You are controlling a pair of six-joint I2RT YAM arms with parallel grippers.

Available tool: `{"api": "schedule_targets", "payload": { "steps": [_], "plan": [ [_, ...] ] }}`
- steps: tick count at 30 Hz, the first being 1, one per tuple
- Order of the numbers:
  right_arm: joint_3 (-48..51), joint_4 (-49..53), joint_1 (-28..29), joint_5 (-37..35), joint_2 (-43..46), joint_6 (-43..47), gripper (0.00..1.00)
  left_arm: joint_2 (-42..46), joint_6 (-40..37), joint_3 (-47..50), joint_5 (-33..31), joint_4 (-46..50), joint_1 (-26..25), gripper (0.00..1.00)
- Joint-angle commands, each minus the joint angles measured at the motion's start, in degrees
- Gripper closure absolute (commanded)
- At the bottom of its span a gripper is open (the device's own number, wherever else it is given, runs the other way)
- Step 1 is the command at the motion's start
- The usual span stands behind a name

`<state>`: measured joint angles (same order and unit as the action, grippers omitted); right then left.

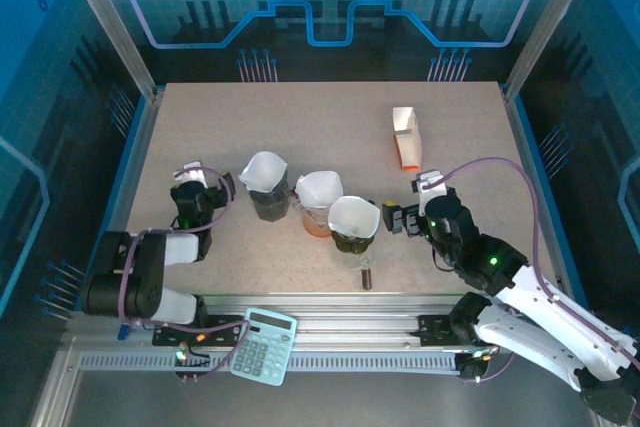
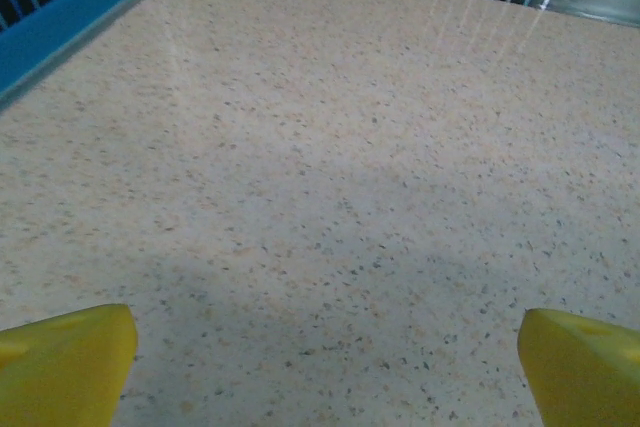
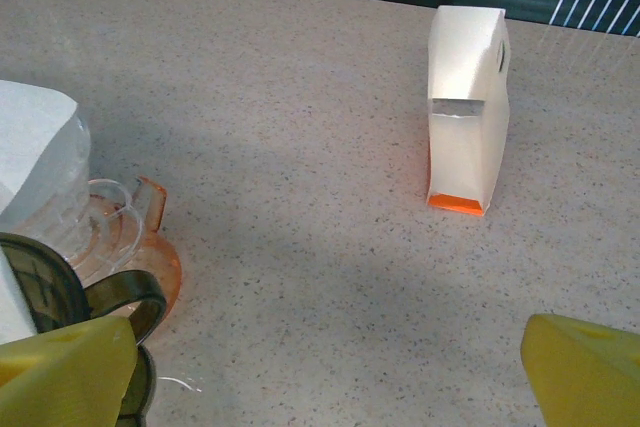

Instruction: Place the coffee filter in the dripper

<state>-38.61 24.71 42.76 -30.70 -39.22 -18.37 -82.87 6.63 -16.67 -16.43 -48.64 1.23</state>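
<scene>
Three drippers stand in a row mid-table, each holding a white paper filter: a dark one [image 1: 265, 194] on the left, an orange one [image 1: 318, 209] in the middle, and a dark green one [image 1: 354, 229] nearest me. In the right wrist view the orange dripper [image 3: 125, 237] and the dark green dripper [image 3: 45, 292] sit at the left edge. My right gripper [image 1: 408, 217] is open just right of the green dripper, nothing between its yellow fingertips [image 3: 585, 372]. My left gripper [image 1: 198, 187] is open over bare table, left of the dark dripper.
A white filter box with an orange base [image 1: 405, 137] stands at the back right, also in the right wrist view [image 3: 466, 112]. A small dark cylinder [image 1: 367, 274] lies in front of the green dripper. A calculator [image 1: 265, 345] rests on the front rail.
</scene>
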Motion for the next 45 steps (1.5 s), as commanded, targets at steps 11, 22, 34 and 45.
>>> {"api": "schedule_targets", "payload": {
  "steps": [11, 22, 34, 45],
  "plan": [
    [0.6, -6.0, -2.7, -5.8, -5.5, -2.5, 0.0, -6.1, -4.2, -3.6, 3.3, -7.6, -1.9, 0.01],
    [6.8, -23.6, -18.8, 3.1, -12.2, 3.5, 0.0, -6.1, -4.3, -3.7, 1.5, -7.3, -2.5, 0.01],
    [15.3, -56.0, -29.8, 3.6, -30.7, 16.9, 0.0, -6.1, -4.4, -3.6, 1.6, -7.4, -2.5, 0.01],
    [16.0, -72.3, -36.2, 14.5, -45.4, 17.7, 0.0, -6.1, -4.3, -3.7, 1.6, -7.3, -2.5, 0.01]
  ]
}}
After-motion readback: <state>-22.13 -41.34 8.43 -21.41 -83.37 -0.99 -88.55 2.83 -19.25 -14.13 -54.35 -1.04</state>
